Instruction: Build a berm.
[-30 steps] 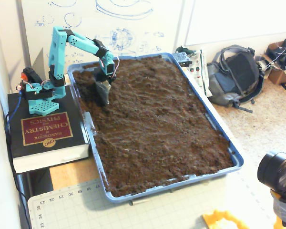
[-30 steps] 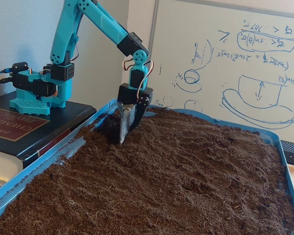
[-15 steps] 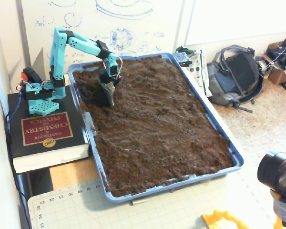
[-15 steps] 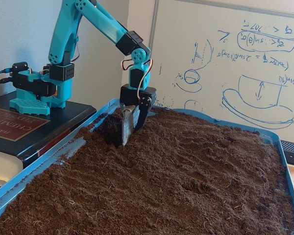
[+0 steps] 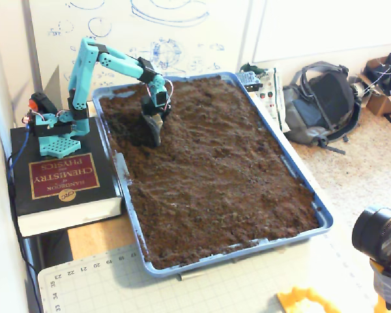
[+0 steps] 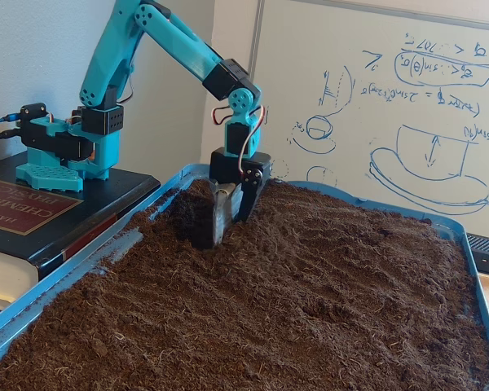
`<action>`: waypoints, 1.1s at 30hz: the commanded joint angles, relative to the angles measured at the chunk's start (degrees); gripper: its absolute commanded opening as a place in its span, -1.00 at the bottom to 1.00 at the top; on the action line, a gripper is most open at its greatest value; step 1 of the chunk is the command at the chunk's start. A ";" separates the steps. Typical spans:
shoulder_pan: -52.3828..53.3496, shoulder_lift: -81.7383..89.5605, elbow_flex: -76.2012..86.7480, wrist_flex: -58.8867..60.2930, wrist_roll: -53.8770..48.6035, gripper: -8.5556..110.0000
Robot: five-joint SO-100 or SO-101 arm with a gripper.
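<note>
The black two-finger tool point(image 6: 222, 230) on the turquoise plastic robot arm point(image 5: 111, 60) points straight down with its tips pushed into the loose dark brown crumbly soil point(image 5: 228, 163); its two fingers stand slightly apart, a narrow gap showing between them in a fixed view, and they grip nothing but touch the dirt. No clear berm stands out: the soil lies roughly level in the shallow blue plastic tray point(image 5: 320, 215), with only a darker, scraped-out hollow point(image 6: 191, 213) just beside the tool on its arm-base side, against the tray's rim. Behind the tool, the arm's base is mounted on a thick black hardcover book point(image 5: 62, 186) whose maroon label reads "HANDBOOK OF CHEMISTRY AND PHYSICS" with a "CRC" emblem. Beyond the tool hangs a whiteboard point(image 6: 407, 98) with blue marker sketches and illegible scribbles. The desk point(image 5: 91, 238) carries a numbered cutting mat point(image 5: 85, 280).
</note>
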 commanded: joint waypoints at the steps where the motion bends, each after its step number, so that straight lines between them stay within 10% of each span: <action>1: 0.97 0.44 -8.26 -1.85 0.35 -0.85; 33: 0.79 14.85 -8.53 -1.05 0.35 -0.85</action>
